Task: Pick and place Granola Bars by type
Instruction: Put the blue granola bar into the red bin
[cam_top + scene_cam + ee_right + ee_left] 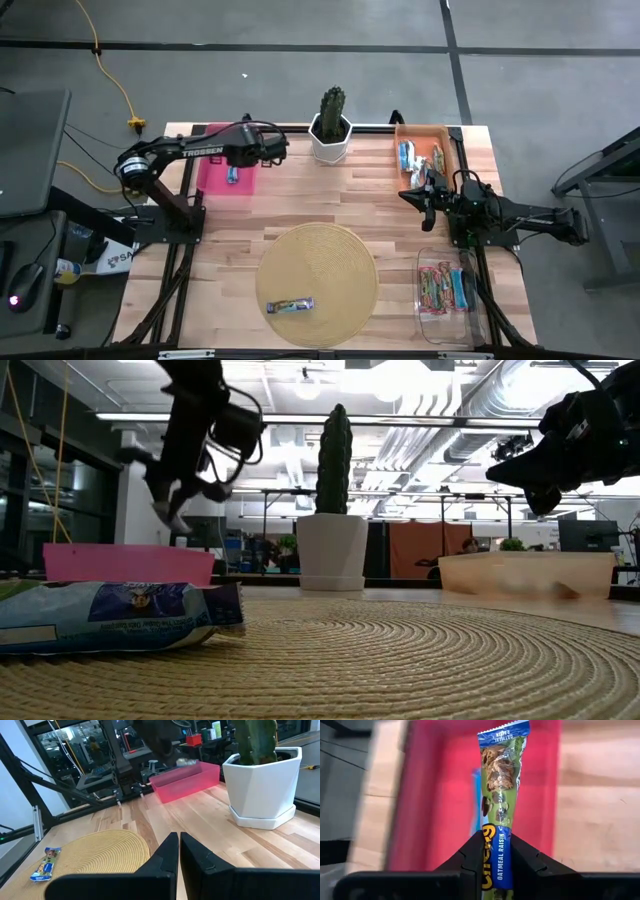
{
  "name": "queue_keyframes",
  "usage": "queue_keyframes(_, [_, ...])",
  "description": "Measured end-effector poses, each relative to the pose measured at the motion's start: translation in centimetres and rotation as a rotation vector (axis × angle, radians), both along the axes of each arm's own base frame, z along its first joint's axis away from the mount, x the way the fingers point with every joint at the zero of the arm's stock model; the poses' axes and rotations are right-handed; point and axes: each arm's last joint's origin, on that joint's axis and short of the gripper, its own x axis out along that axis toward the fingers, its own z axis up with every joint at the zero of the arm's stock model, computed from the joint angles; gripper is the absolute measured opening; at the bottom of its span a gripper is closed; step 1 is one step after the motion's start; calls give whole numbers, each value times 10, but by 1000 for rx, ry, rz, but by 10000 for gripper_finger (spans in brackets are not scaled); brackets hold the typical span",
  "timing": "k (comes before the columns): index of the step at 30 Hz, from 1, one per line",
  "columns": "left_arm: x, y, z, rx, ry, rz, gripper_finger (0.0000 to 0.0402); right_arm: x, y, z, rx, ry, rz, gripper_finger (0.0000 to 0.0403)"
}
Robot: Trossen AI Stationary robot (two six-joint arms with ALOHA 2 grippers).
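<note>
Left claw (496, 851) pinching blue oatmeal bar (501, 795) by tail over pink bin (445, 795); early release, bar flops onto rim. Right claw (178, 851) shut, idle.

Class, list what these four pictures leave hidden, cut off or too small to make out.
- Held bar, left wrist view: lower end hidden between the left gripper's fingers.
- Bar beneath it in the pink bin: mostly covered by the held bar.
- Orange bin's bars, high view: too small to count; right gripper overlaps one end.
- Mat bar, low view: one end cut off by the picture's edge.
</note>
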Motion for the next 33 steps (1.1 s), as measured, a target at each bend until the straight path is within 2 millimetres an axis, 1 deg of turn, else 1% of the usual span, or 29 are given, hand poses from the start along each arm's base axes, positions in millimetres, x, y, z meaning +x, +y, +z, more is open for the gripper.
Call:
queue_keyframes(4, [-1, 9, -21, -83, -91, -6, 62, 0, 0, 0, 0, 0, 0, 0])
queue_keyframes(9, [-9, 16, -38, -151, -131, 23, 62, 0, 0, 0, 0, 0, 0, 0])
queue_keyframes(16, [-17, 23, -44, -239, -136, -16, 62, 0, 0, 0, 0, 0, 0, 0])
queue_keyframes(26, [-21, 21, -53, -305, -143, -36, 62, 0, 0, 0, 0, 0, 0, 0])
queue_keyframes(29, [-20, 21, -53, -319, -142, -73, 63, 0, 0, 0, 0, 0, 0, 0])
queue_keyframes(33, [-18, 22, -54, -327, -157, -97, 78, 0, 0, 0, 0, 0, 0, 0])
